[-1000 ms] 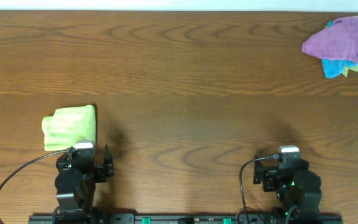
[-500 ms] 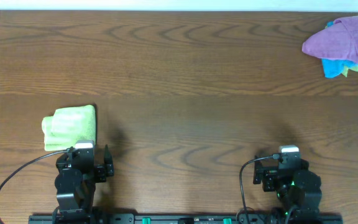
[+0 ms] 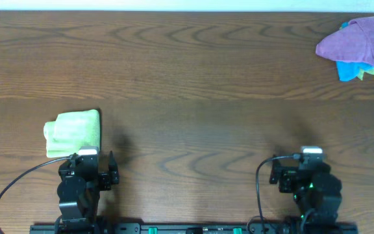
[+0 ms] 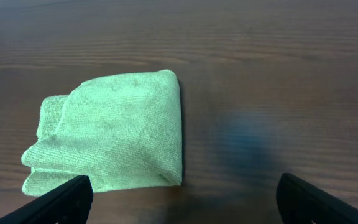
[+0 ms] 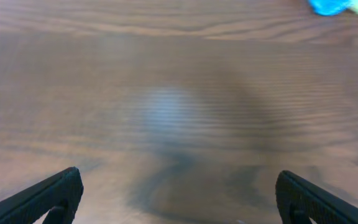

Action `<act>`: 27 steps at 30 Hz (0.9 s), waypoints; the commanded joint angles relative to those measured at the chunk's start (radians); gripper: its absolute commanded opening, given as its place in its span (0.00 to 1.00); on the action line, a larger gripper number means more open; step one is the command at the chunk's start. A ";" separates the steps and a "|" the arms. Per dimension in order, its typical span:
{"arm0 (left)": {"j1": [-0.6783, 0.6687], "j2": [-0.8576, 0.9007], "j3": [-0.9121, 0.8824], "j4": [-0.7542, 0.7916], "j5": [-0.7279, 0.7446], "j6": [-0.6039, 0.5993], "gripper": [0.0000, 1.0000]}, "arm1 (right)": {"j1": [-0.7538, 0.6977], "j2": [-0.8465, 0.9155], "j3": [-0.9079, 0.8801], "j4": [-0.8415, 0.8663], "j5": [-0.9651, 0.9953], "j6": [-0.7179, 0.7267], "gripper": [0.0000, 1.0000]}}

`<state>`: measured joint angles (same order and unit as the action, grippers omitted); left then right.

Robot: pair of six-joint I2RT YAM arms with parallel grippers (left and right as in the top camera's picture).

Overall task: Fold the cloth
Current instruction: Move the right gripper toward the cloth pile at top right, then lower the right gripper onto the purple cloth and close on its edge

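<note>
The green cloth lies flat on the wooden table, just ahead of the left gripper and a little to the left of its centre line. It is a pale lime towel with a fine ribbed pile, folded into a compact, roughly rectangular packet. Its right edge is a straight, smooth fold. Its left side and near edge show stacked layers that do not line up, with one rounded corner sticking out at the far left. The left gripper's fingers stand wide apart and hold nothing; the left fingertip sits close to the packet's near-left corner.

The right gripper is also spread wide with nothing in it, and only blurred bare wood shows between its fingers. Far ahead of it and off to its right sits a crumpled heap, a purple cloth draped over a blue cloth.
</note>
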<state>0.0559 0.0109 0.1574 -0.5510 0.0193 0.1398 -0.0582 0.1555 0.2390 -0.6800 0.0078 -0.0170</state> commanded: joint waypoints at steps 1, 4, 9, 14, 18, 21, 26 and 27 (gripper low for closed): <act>-0.004 -0.007 -0.011 0.002 0.004 0.021 0.96 | -0.048 0.102 0.113 0.021 0.049 0.035 0.99; -0.004 -0.007 -0.011 0.002 0.004 0.021 0.95 | -0.096 0.219 0.214 0.026 0.064 0.035 0.99; -0.004 -0.007 -0.011 0.002 0.004 0.021 0.95 | -0.182 0.439 0.404 0.043 0.063 0.031 0.99; -0.004 -0.007 -0.011 0.002 0.004 0.021 0.96 | -0.232 0.669 0.599 0.040 0.047 0.030 0.99; -0.004 -0.007 -0.011 0.002 0.004 0.021 0.95 | -0.258 0.833 0.733 0.031 0.015 0.031 0.99; -0.004 -0.007 -0.011 0.002 0.004 0.021 0.96 | -0.281 0.936 0.813 0.018 -0.014 0.032 0.99; -0.004 -0.007 -0.011 0.002 0.004 0.021 0.95 | -0.335 1.099 0.930 -0.009 -0.055 0.068 0.99; -0.004 -0.007 -0.011 0.002 0.004 0.021 0.95 | -0.348 1.126 0.949 -0.010 -0.071 0.068 0.99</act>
<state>0.0559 0.0101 0.1574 -0.5503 0.0196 0.1398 -0.3744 1.2293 1.1351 -0.6815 -0.0128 0.0216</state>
